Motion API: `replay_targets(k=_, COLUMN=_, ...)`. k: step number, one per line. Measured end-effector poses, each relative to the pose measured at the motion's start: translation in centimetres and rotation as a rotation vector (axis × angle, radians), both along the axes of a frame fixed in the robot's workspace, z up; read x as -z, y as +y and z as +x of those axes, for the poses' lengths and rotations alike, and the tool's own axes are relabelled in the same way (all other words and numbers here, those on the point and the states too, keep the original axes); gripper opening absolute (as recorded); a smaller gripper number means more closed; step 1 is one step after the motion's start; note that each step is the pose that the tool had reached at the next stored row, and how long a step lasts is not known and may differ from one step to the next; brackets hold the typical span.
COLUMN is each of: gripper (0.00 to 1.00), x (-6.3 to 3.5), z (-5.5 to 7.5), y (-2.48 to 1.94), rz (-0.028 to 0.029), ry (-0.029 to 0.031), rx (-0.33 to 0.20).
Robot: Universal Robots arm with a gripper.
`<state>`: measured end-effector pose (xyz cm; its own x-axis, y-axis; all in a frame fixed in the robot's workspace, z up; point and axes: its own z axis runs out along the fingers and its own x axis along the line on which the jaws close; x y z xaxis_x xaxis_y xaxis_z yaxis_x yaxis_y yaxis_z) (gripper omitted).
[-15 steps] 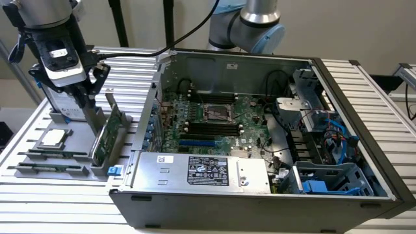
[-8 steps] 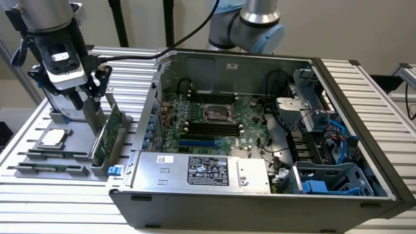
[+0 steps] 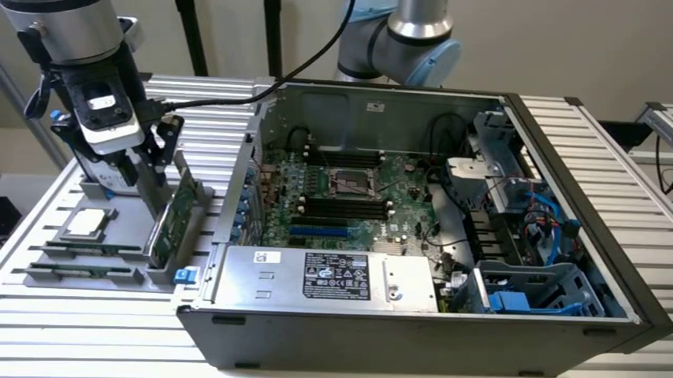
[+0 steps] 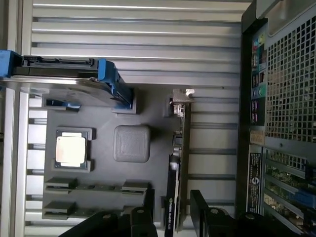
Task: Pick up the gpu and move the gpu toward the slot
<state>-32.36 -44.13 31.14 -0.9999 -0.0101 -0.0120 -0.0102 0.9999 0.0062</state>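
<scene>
Presently, exterior view: thin flat green circuit-board gpu stands on its long edge in a grey moulded parts tray. The tray lies just beside the open dark-grey computer case, on the case's side toward the exterior view's left. Tray and case both sit on the ribbed aluminium table. Black two-fingered claw hangs directly over the gpu's upper edge, outside the case. Square silver processor chip and two narrow dark memory sticks lie in the tray, farther from the case than the gpu.

Wrist view: gpu seen edge-on, running alongside the case's perforated panel, silver bracket at the end away from the claw. Claw fingers spread, one on each side of the card's edge, not pinching it. Silver hard drive with blue rails sits farther from the case than the gpu.
</scene>
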Motion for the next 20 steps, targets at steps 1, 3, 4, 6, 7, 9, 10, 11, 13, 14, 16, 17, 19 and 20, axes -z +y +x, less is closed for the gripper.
replay_targets(k=1, gripper=0.42, x=0.14, z=0.0, y=0.00, rz=-0.0012, ry=-0.0017, rx=0.002)
replay_targets(k=3, gripper=0.42, x=0.42, z=0.0, y=0.00, rz=-0.0031, ry=-0.0055, rx=0.007)
replay_targets(k=4, gripper=0.42, x=0.54, z=0.0, y=0.00, rz=-0.0040, ry=-0.0077, rx=0.010)
replay_targets(k=6, gripper=0.42, x=0.80, z=0.0, y=0.00, rz=-0.0059, ry=-0.0122, rx=0.015)
replay_targets(k=7, gripper=0.42, x=0.93, z=0.0, y=0.00, rz=-0.0067, ry=-0.0146, rx=0.017)
replay_targets(k=9, gripper=0.42, x=1.19, z=0.0, y=0.00, rz=-0.0083, ry=-0.0192, rx=0.021)
replay_targets(k=10, gripper=0.42, x=1.35, z=0.0, y=0.00, rz=-0.0089, ry=-0.0214, rx=0.021)
replay_targets(k=11, gripper=0.42, x=1.50, z=-0.1, y=0.00, rz=-0.0097, ry=-0.0232, rx=0.022)
replay_targets(k=13, gripper=0.42, x=1.86, z=-0.1, y=0.00, rz=-0.0116, ry=-0.0253, rx=0.023)
replay_targets(k=14, gripper=0.42, x=2.04, z=-0.2, y=0.00, rz=-0.0127, ry=-0.0260, rx=0.023)
replay_targets(k=16, gripper=0.42, x=2.39, z=-0.2, y=-0.01, rz=-0.0134, ry=-0.0289, rx=0.024)
replay_targets(k=17, gripper=0.42, x=2.58, z=-0.2, y=0.00, rz=-0.0137, ry=-0.0308, rx=0.025)
replay_targets(k=19, gripper=0.42, x=2.92, z=-0.3, y=0.00, rz=-0.0144, ry=-0.0346, rx=0.026)
replay_targets(k=20, gripper=0.42, x=3.09, z=-0.3, y=0.00, rz=-0.0146, ry=-0.0365, rx=0.026)
